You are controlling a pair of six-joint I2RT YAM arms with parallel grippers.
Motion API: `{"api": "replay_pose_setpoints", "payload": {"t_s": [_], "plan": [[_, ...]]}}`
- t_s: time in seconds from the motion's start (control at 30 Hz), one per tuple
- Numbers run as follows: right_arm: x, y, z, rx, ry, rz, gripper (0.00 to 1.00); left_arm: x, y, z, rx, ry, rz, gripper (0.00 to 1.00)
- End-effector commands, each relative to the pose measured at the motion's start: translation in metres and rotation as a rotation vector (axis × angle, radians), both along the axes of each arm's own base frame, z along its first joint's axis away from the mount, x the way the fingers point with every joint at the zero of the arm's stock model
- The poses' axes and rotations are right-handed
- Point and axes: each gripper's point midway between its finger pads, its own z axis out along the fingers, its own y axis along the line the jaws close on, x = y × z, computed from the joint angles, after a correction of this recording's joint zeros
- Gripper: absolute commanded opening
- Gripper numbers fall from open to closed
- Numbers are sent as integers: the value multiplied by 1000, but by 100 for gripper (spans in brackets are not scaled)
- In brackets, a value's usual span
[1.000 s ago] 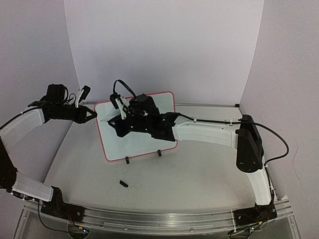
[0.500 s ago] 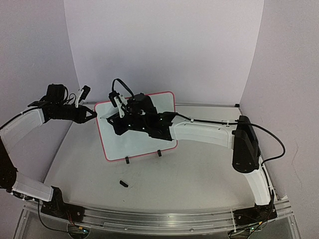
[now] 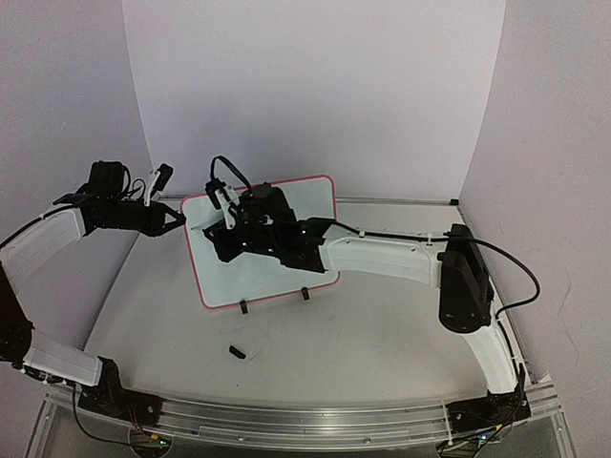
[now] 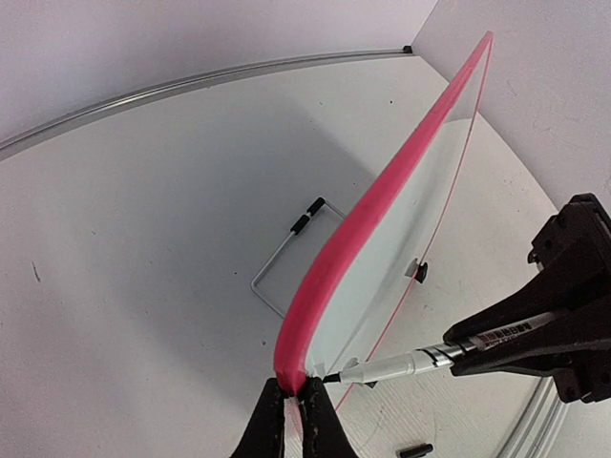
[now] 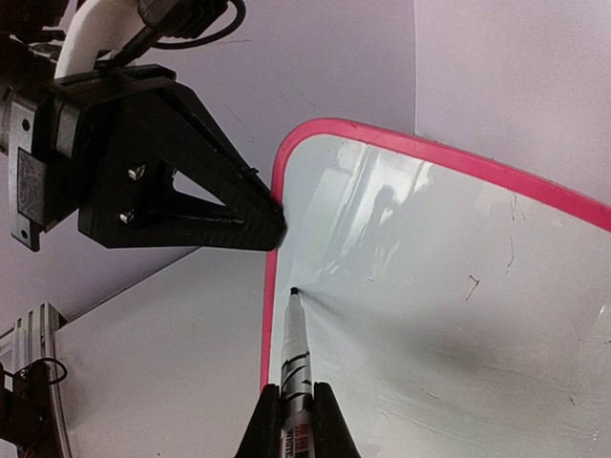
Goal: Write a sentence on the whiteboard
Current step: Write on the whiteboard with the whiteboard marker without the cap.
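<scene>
Right tool (image 5: 296,412), marker (image 5: 293,334) slid left — whiteboard (image 3: 260,281) pink-rimmed, near-blank

This is a robotics lab: a plain white backdrop (image 3: 315,86) wraps a white surface (image 3: 363,334), and robot arms (image 3: 391,256) stand on an aluminium rail (image 3: 286,417).

You'll see a small black cap (image 3: 236,352) lying alone on the white bench (image 3: 382,334), left of centre toward the near edge, where a metal rail (image 3: 305,420) runs corner to corner, while a pale lilac backdrop (image 3: 315,86) rises along the far edge and both sides.
</scene>
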Motion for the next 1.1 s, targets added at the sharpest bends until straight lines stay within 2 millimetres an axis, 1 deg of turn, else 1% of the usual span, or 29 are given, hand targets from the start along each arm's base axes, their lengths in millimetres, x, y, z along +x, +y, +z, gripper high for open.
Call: {"api": "replay_pose_setpoints", "payload": {"t_s": [0.0, 0.13, 0.33, 0.7, 0.83, 1.07], "plan": [[9, 2, 14, 28, -36, -48, 0, 1, 0, 2, 10, -30, -12, 0], [17, -3, 19, 28, -53, -102, 0, 1, 0, 1, 12, -30, -13, 0], [23, -9, 28, 33, -75, -142, 0, 1, 0, 1, 13, -29, -13, 0], [29, -10, 53, 72, -130, -174, 0, 1, 0, 2, 14, -31, -13, 0], [30, -9, 55, 74, -137, -180, 0, 1, 1, 1, 15, -30, -12, 0], [32, -8, 44, 54, -127, -180, 0, 1, 1, 0, 16, -28, -11, 0]]}}
